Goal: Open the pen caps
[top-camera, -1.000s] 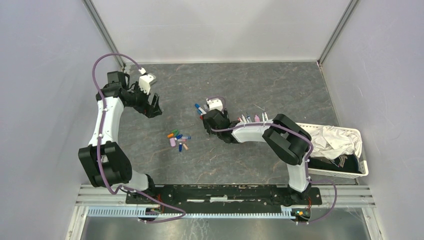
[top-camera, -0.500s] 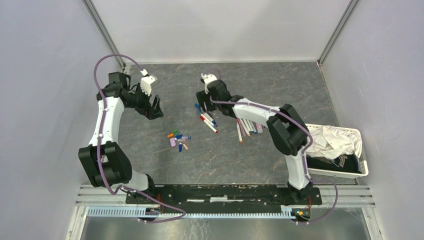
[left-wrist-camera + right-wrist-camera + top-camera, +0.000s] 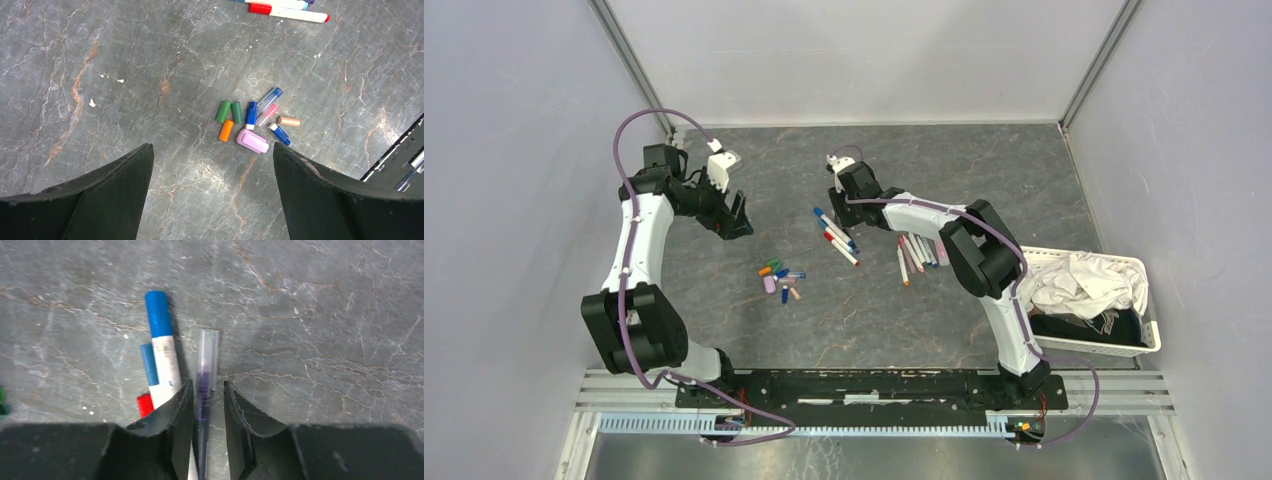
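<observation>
Right fingers [image 3: 180, 415] stand narrowly apart around a purple pen [image 3: 202, 390] whose clear cap [image 3: 208, 347] is on; whether they pinch it I cannot tell. Left fingers [image 3: 100, 200] are spread wide, holding nothing, above nine loose caps [image 3: 250, 117] heaped mid-table. Three pens [image 3: 165, 365] lie beside the purple one. Another bunch [image 3: 919, 252], too small to count, lies further right. By my reading most caps are off and at least one remains.

Left white-and-black arm [image 3: 637, 240]: folded at the elbow, reaching forward. Left black two-finger gripper [image 3: 211, 147]: angled downward, jaws spread wide. Right white-and-black arm [image 3: 921, 214]: stretched leftward across centre; right black two-finger gripper [image 3: 208, 383] low, jaws at a narrow gap.
</observation>
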